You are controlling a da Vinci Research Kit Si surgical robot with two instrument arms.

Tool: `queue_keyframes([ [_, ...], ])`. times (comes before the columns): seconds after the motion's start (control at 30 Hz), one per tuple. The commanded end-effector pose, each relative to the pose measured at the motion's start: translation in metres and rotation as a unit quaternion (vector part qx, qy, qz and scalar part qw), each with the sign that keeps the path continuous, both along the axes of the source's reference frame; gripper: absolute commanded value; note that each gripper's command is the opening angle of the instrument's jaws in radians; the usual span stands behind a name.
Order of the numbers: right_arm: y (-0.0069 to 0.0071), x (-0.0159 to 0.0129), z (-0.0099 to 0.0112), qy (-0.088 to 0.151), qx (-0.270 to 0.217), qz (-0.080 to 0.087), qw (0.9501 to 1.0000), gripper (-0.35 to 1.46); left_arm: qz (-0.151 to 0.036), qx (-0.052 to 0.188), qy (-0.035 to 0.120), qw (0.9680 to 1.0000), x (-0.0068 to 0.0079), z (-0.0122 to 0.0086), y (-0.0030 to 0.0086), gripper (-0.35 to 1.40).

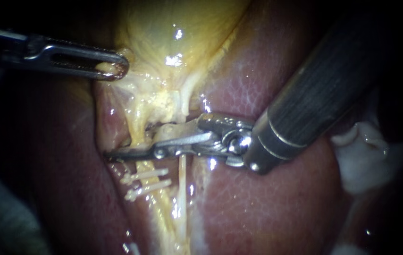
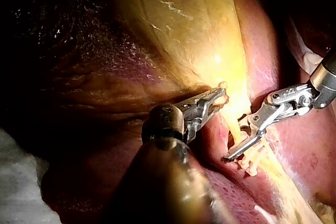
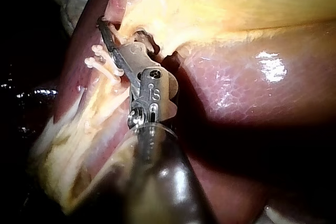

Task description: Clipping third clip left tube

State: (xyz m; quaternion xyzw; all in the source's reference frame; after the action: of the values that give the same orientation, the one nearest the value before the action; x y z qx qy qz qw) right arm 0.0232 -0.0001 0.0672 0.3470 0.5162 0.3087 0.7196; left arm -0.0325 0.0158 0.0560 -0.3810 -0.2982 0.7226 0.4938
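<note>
My right instrument [image 1: 133,140] reaches in from the upper right, its jaws open and straddling the yellowish left tube [image 1: 138,134] just below the gallbladder [image 1: 163,28]. A gap shows between the jaws, with the tube inside it. Two pale clips [image 1: 147,182] sit on the same tube a little below the jaws. The thin right tube [image 1: 181,184] runs down beside them. My left instrument [image 1: 116,68] is shut on the gallbladder's lower edge and holds it to the left. In the right wrist view the jaws [image 3: 113,38] lie just ahead of the clips [image 3: 102,59].
Reddish liver [image 1: 267,203] lies on both sides of the tubes. A white gauze wad [image 1: 366,156] sits at the right, behind my right instrument's thick shaft [image 1: 314,94]. The left wrist view shows both instruments [image 2: 219,97] [image 2: 233,148] close together.
</note>
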Motion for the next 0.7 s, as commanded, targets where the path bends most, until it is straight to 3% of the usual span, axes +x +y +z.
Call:
queue_keyframes([
  [0.03,0.0000,0.0000,0.0000,0.000,0.000,0.000,1.0000,0.17,0.000,0.000,0.000,1.0000,0.0000,0.0000,0.0000,-0.35],
  [0.27,0.0001,0.0001,0.0001,0.010,0.000,0.006,0.9999,0.44,0.000,0.000,0.000,1.0000,0.0000,0.0000,0.0000,-0.35],
  [0.7,0.0002,-0.0008,0.0003,0.013,-0.011,0.001,0.9998,0.50,0.001,0.000,0.000,1.0000,0.0002,0.0000,0.0000,-0.35],
])
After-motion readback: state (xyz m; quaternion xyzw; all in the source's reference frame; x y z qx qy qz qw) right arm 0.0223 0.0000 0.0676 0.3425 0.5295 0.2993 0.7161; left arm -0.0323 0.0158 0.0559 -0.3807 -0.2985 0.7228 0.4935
